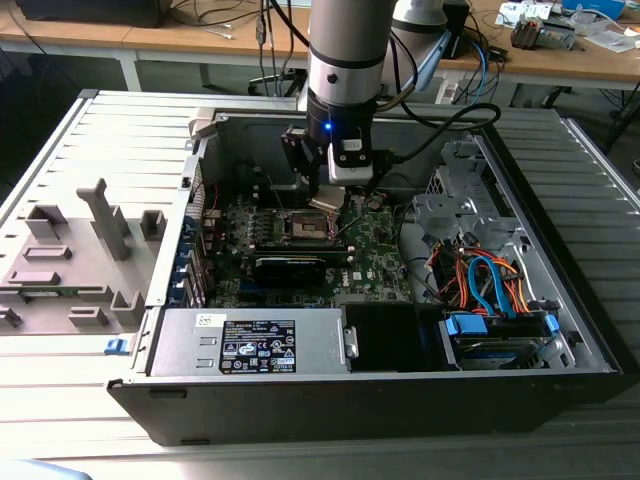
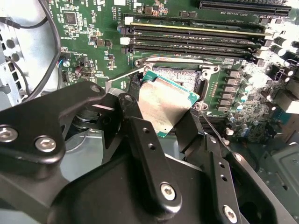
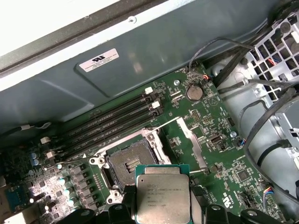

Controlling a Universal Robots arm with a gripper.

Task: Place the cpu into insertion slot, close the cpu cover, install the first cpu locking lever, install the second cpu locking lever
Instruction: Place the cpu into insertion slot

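Note:
My gripper (image 1: 329, 193) is shut on the cpu (image 1: 328, 201), a flat square chip with a silvery top, held by its two edges between black fingers (image 2: 136, 122). In both wrist views the cpu (image 2: 164, 103) (image 3: 162, 198) hangs tilted a little above the green board, just beside the insertion slot (image 3: 128, 163) and overlapping one corner of it. The insertion slot (image 2: 183, 73) lies bare, its dark contact field showing inside a silver rim. The cpu cover (image 3: 190, 140) stands swung open along one side of the slot. A thin locking lever (image 2: 122, 74) sticks out, unlatched.
Long memory slots (image 3: 107, 123) run beside the socket. A black card (image 1: 290, 266) lies across the board nearer the front. The power supply (image 1: 250, 345), a drive cage with orange and blue cables (image 1: 490, 285) and the case walls (image 1: 350, 118) hem the board in.

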